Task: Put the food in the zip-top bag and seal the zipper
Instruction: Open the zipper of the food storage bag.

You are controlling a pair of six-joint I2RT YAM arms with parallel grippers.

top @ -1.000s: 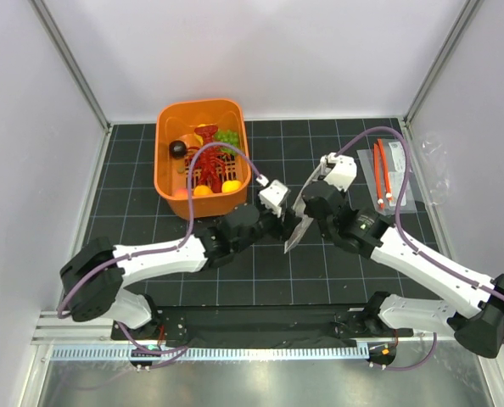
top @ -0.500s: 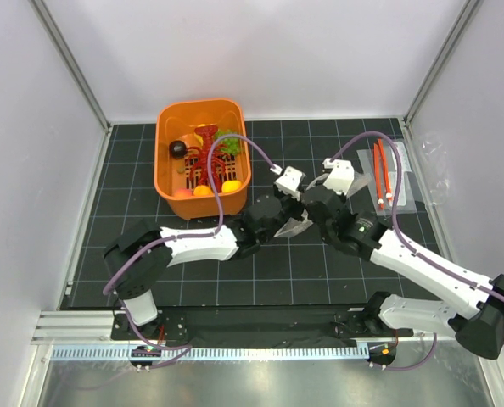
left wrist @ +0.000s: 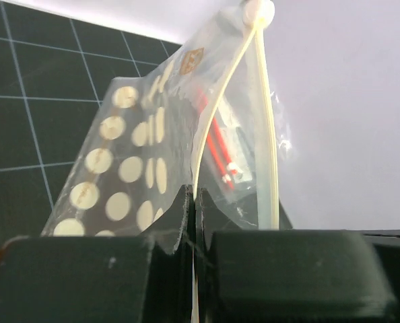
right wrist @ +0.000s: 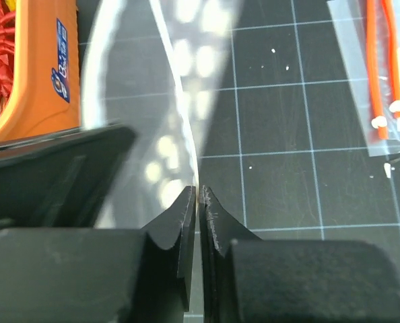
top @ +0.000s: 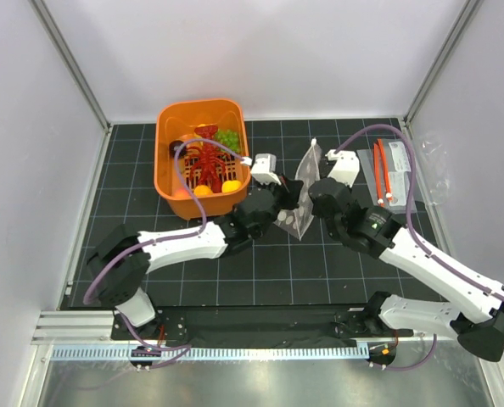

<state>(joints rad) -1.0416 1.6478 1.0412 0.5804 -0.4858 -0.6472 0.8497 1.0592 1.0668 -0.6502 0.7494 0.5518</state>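
Note:
The clear zip-top bag [top: 306,180] with white dots stands upright above the mat, pinched from both sides. My left gripper [top: 286,212] is shut on its edge; the left wrist view shows the film [left wrist: 136,158] caught between the closed jaws [left wrist: 194,196]. The pale zipper [left wrist: 273,155] runs up the right side of that view. My right gripper [top: 315,198] is shut on the bag's film [right wrist: 180,101] at its tips [right wrist: 198,192]. The food lies in the orange basket [top: 169,170]: a red lobster [top: 205,158], green grapes [top: 228,136] and a round orange fruit [top: 231,186].
Flat clear packets with orange-red strips [top: 388,174] lie on the mat at the right, also seen in the right wrist view [right wrist: 382,74]. The orange basket's wall [right wrist: 42,87] is close on the left of the right gripper. Cage posts and white walls ring the mat.
The left gripper has shut on the bag. The bag now stands upright, farther back.

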